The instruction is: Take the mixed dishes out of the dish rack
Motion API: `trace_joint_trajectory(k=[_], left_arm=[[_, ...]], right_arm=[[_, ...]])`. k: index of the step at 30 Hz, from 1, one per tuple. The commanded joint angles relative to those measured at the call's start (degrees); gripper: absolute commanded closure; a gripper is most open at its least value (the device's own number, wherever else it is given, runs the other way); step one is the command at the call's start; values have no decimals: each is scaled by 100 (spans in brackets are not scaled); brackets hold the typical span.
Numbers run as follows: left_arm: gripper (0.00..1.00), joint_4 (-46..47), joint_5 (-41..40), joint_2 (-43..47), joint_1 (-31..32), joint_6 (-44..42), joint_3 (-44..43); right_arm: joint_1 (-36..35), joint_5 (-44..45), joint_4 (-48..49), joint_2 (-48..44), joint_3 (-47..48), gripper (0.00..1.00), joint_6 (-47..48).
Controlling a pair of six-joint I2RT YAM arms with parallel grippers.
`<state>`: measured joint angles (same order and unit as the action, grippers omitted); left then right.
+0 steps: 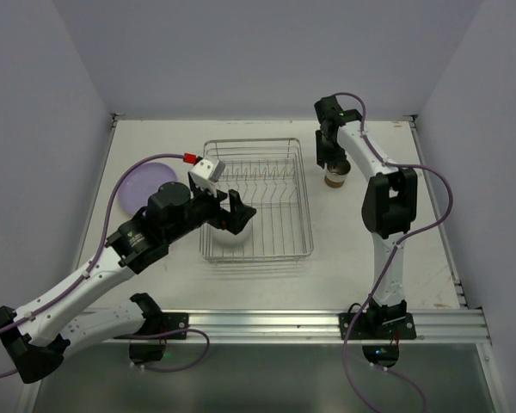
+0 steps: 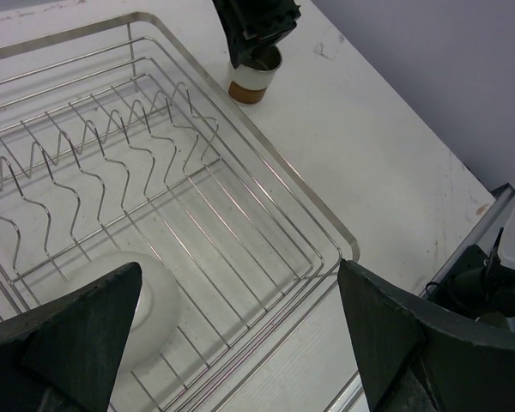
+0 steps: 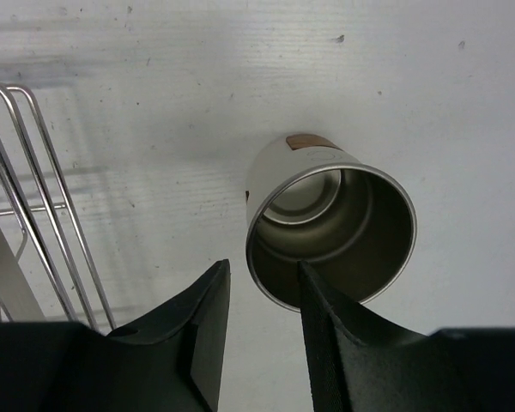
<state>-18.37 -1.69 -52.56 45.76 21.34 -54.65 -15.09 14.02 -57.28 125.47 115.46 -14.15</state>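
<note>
Right gripper [image 3: 263, 326] is seen parted astride the cup [image 3: 330, 227] rim, hidden overhead; left gripper [image 2: 240, 287] is spread wide over the white bowl [image 2: 150, 300].

Robot lab (plain walled table [image 1: 344, 258]).

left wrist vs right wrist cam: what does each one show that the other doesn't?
Left wrist only: the white bowl sitting in the dish rack, the rack's row of prongs, and the wide-open left gripper. Right wrist only: the shiny inside of the cup, with the right gripper fingers on either side of its near rim. Both: the cup standing upright on the table beside the rack.
</note>
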Motion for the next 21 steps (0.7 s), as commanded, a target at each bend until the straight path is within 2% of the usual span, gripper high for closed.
trace_joint_trajectory(k=[1,7,11,14,15,17,18,21], left_arm=[[0,18,38,61,-41,-183,-274],[0,-272,-243,70,-41,-376,-485],[0,-430,-375,35,-41,-394,-511],[0,-562,-525,-70,-41,-403,-502],[0,-588,-568,-140,-41,-403,-502],[0,-685,-621,-237,-41,-403,-502],[0,-720,-691,-255,-41,-394,-502],[0,-773,-788,-299,-41,-377,-450]], right_arm=[[-20,197,-117,-242,406,59,27],[-20,268,-3,-646,469,59,-114],[-29,31,339,-1409,-136,59,-324],[-55,-399,969,-2454,-1277,57,-491],[-73,-531,1164,-3040,-1915,56,-518],[-108,-899,1612,-3579,-2664,50,-658],[-125,-1040,1736,-4043,-2852,48,-694],[-275,-1524,2053,-4600,-3422,37,-790]])
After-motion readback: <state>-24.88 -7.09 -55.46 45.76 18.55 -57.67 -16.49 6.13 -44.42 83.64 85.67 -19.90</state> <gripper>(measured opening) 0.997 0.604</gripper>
